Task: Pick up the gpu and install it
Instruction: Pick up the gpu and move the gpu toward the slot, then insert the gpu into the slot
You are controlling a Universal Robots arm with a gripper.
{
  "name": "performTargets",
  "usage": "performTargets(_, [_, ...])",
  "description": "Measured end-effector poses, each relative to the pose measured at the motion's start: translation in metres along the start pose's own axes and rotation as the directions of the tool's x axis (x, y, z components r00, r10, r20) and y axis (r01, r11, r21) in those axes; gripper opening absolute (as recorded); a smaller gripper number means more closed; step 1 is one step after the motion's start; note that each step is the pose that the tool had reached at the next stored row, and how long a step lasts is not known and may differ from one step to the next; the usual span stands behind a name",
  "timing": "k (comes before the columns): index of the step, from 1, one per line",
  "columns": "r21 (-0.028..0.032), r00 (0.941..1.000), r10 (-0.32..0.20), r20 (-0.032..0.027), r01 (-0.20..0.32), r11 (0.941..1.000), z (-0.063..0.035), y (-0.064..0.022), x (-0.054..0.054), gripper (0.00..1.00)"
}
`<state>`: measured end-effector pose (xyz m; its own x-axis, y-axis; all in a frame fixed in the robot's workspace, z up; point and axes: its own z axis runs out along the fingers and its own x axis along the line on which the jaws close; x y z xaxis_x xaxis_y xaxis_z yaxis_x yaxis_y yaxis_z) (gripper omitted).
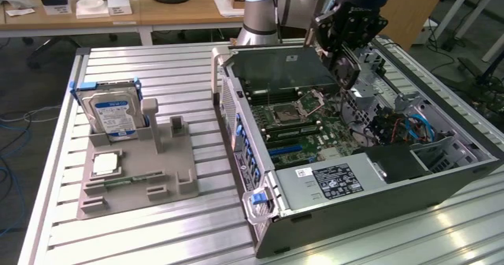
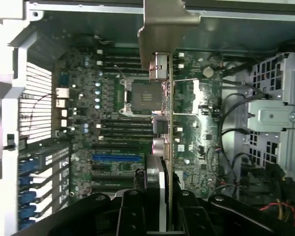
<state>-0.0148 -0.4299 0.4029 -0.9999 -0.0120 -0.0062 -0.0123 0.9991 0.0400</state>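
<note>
Green board edge-on with a silver bracket at one end: that's the gpu (image 2: 164,123), and the pincer (image 2: 164,209) is clenched on it, one black finger on each flat side. In the exterior view the pincer (image 1: 343,54) hangs over the open computer case (image 1: 441,185) with the gpu (image 1: 347,71) hanging edge-down below it, inside the case walls and above the motherboard (image 1: 315,126). I can't tell whether its lower edge touches anything.

From the wrist camera the card lines up just beside the CPU socket (image 2: 140,96), with the blue slot (image 2: 115,158) off to one side.

The case lies on its side on the slatted metal worktop (image 1: 157,241). Toward 9 o'clock from it in the exterior view is a grey holder (image 1: 177,159). A hard drive (image 1: 114,114) stands upright at the holder's 12 o'clock end (blue-and-white label facing the camera), and a memory stick (image 1: 130,179) lies toward its 6 o'clock end.
</note>
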Motion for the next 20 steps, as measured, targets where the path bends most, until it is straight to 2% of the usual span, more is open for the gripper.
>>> performTargets(5, [0.0005,1.0000,-0.001,-0.0001,0.001,1.0000,0.0009,-0.0002,-0.015,0.28])
performTargets(17, [0.0001,1.0000,-0.001,0.0000,0.001,1.0000,0.0011,-0.0002,-0.015,0.28])
performTargets(20, [-0.0001,0.9995,-0.031,-0.0013,0.031,0.9995,0.0011,-0.0002,-0.015,0.28])
